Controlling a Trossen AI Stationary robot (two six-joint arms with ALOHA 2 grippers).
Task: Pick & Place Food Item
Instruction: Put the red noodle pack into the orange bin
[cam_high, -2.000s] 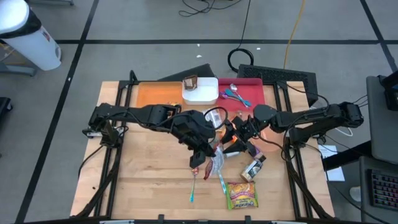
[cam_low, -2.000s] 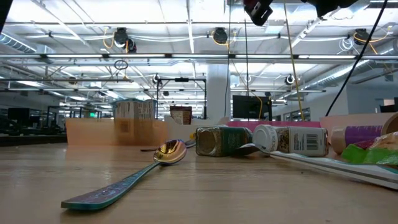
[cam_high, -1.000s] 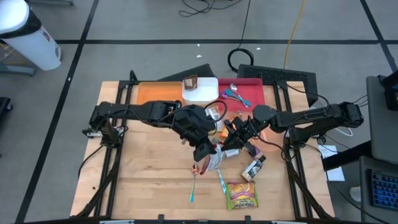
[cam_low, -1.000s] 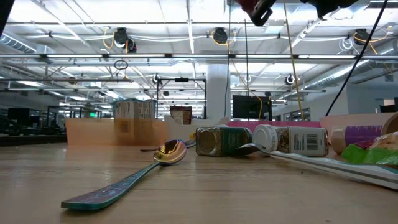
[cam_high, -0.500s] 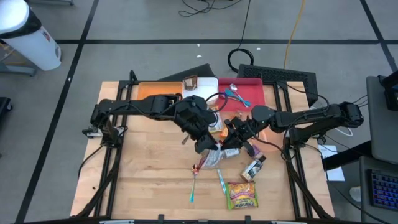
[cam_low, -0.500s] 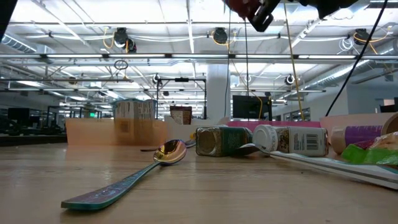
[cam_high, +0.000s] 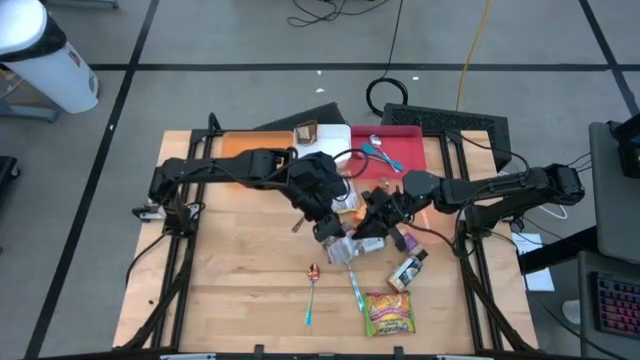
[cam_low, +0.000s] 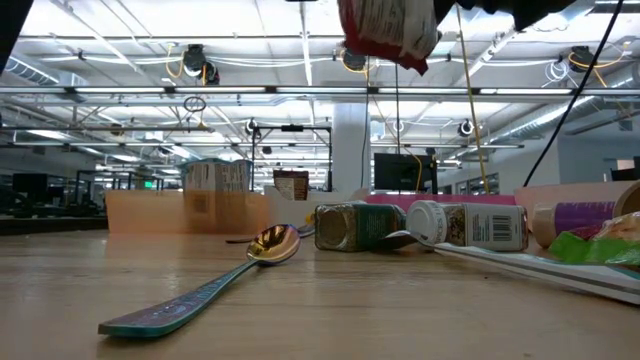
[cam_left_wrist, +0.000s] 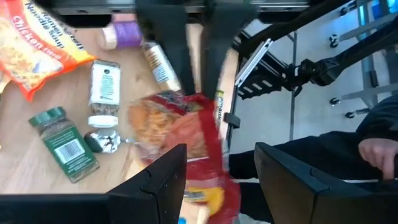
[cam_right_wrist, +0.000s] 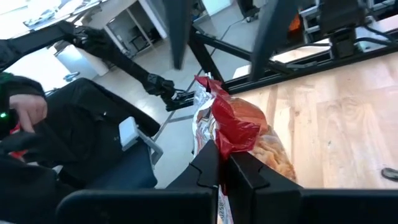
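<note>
The right gripper's (cam_right_wrist: 222, 163) fingers were pressed together on the red edge of the snack bag (cam_right_wrist: 239, 134), so the bag was held by that pinch alone. The left gripper's (cam_left_wrist: 221, 177) fingers were parted, one on each side of the bag's crinkled red end; whether they touched it could not be told from the left wrist view. In the high view the bag (cam_high: 343, 250) was seen hanging between the two grippers above the middle of the table (cam_high: 230, 290), with the left gripper (cam_high: 330, 232) just to its left and the right gripper (cam_high: 368, 229) just to its right. In the low view the bag (cam_low: 385, 30) was caught dangling well clear of the wood.

Below it, on the near part of the table, a teal-handled spoon (cam_high: 311, 292) was laid out, with a noodle packet (cam_high: 388, 313) to its right. A spice jar (cam_high: 406, 271) was seen lying on its side just right of the bag. At the far edge an orange tray (cam_high: 245, 150), a white container (cam_high: 322, 147) and a red tray (cam_high: 405, 152) were lined up from left to right.

In the right wrist view a person's hand (cam_right_wrist: 25, 112) was glimpsed beyond the table.
</note>
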